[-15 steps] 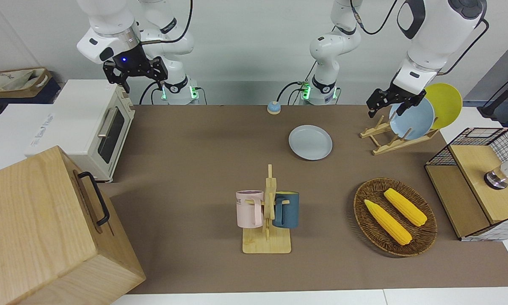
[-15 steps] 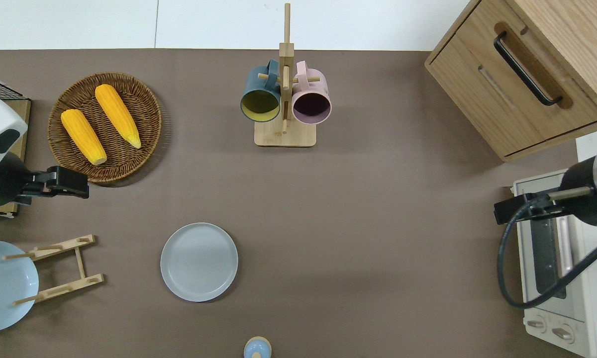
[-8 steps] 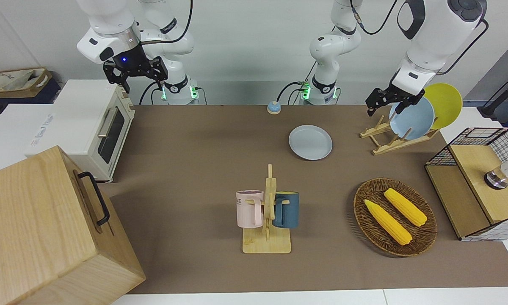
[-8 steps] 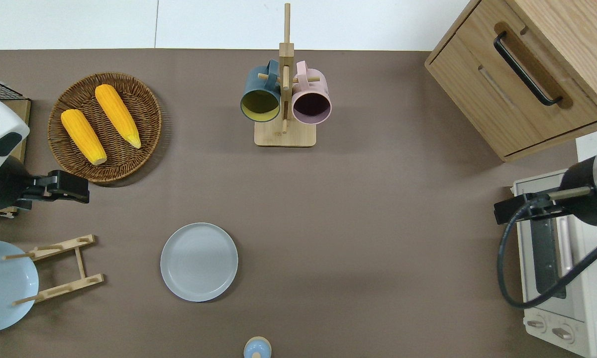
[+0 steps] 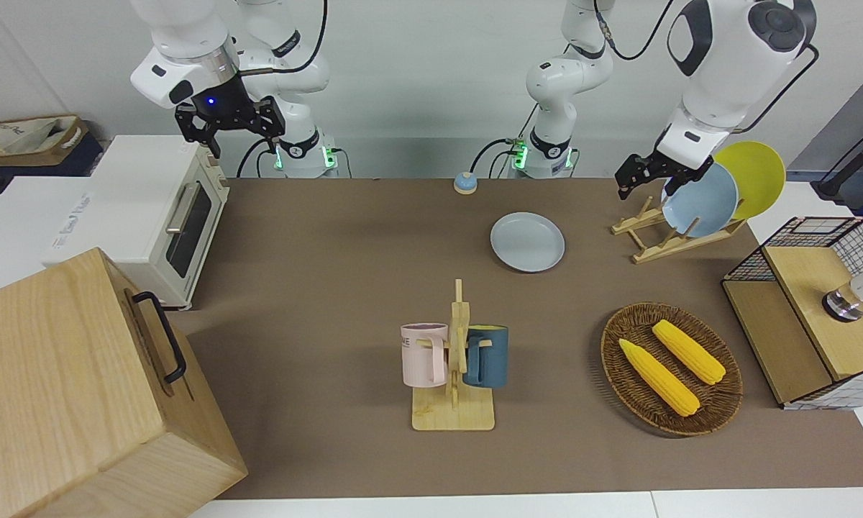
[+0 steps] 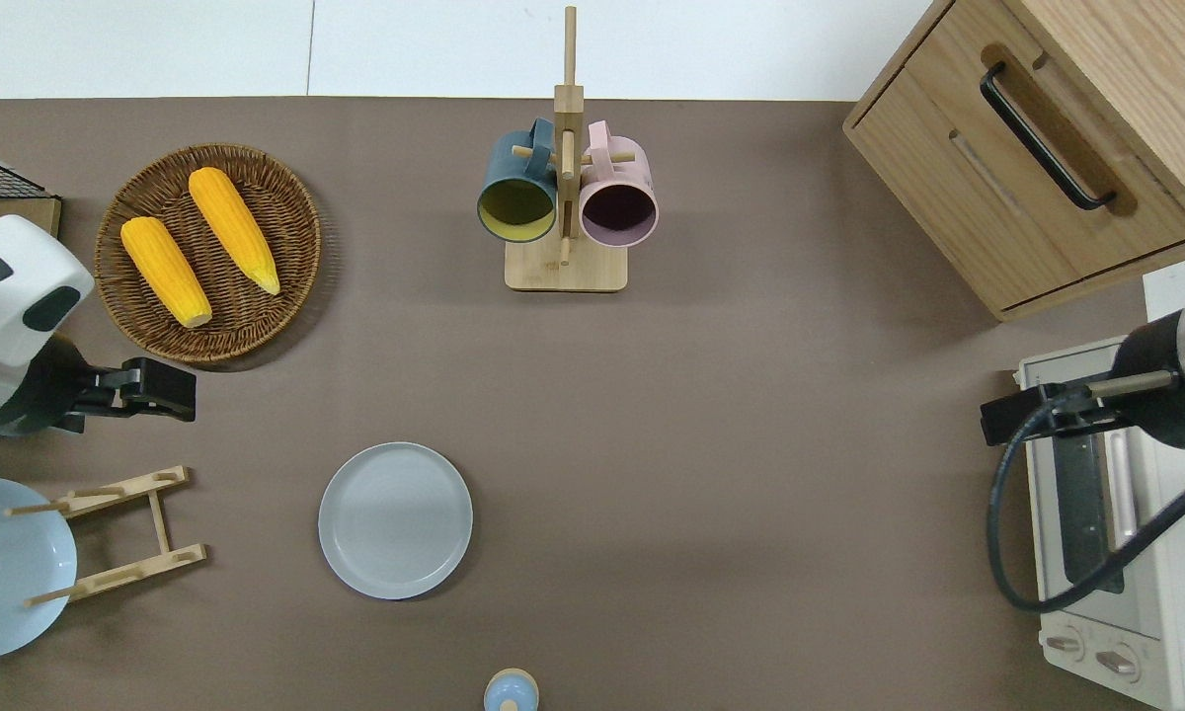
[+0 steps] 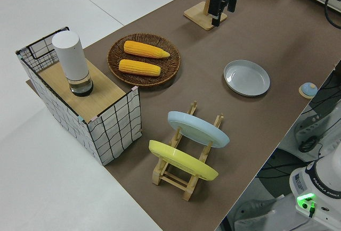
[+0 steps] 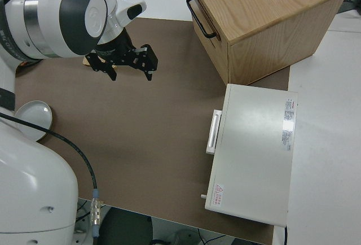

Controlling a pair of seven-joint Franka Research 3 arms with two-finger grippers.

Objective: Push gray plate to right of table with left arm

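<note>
The gray plate (image 5: 527, 242) lies flat on the brown table (image 5: 331, 237), near the robots' edge, between the bell and the plate rack; it also shows in the overhead view (image 6: 395, 519) and the left side view (image 7: 246, 77). My left gripper (image 5: 646, 185) is open and empty, up in the air. In the overhead view the left gripper (image 6: 163, 390) is over bare table between the wicker basket and the plate rack, apart from the plate. My right gripper (image 5: 230, 133) is open and parked.
A wicker basket (image 6: 286, 197) holds two corn cobs. A wooden rack (image 5: 679, 234) holds a sky-blue plate (image 5: 705, 201) and a yellow plate (image 5: 759, 173). The mug rack (image 6: 565, 197), a bell (image 6: 511, 689), a wooden cabinet (image 6: 1047, 148), a toaster oven (image 6: 1116, 523) and a wire crate (image 5: 820, 309) stand around.
My left gripper has shifted a little toward the right arm's end of the table, closer to the gray plate. The plate and the right arm have not moved.
</note>
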